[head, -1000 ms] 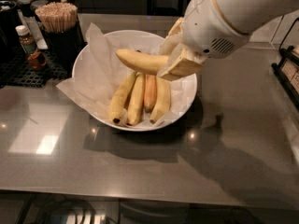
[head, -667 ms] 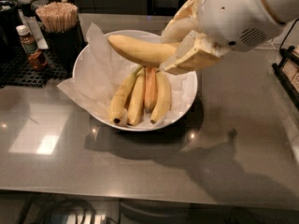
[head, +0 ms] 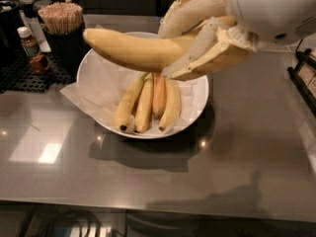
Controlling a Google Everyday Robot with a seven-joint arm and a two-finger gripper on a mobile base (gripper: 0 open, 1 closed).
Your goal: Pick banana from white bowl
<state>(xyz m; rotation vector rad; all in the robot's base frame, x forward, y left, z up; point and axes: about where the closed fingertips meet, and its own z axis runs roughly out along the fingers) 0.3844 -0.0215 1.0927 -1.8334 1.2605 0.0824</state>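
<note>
The banana (head: 131,49) is a plump, curved yellow one held well above the white bowl (head: 197,102), its free end pointing left. My gripper (head: 173,51) comes in from the upper right and is shut on the banana's right end, with one pale finger (head: 190,14) above it and one below. The white bowl sits on the grey counter, lined with crinkled white paper (head: 81,95). A bunch of slimmer bananas (head: 150,100) lies in it, directly under the held banana.
A dark cup of wooden sticks (head: 61,21) stands at the back left beside small bottles (head: 27,41) on a black mat. A dark rack (head: 306,75) is at the right edge. The grey counter (head: 247,152) stretches to the front and right.
The gripper has lifted the banana up out of the bowl and toward the camera. The bunch in the bowl has not moved.
</note>
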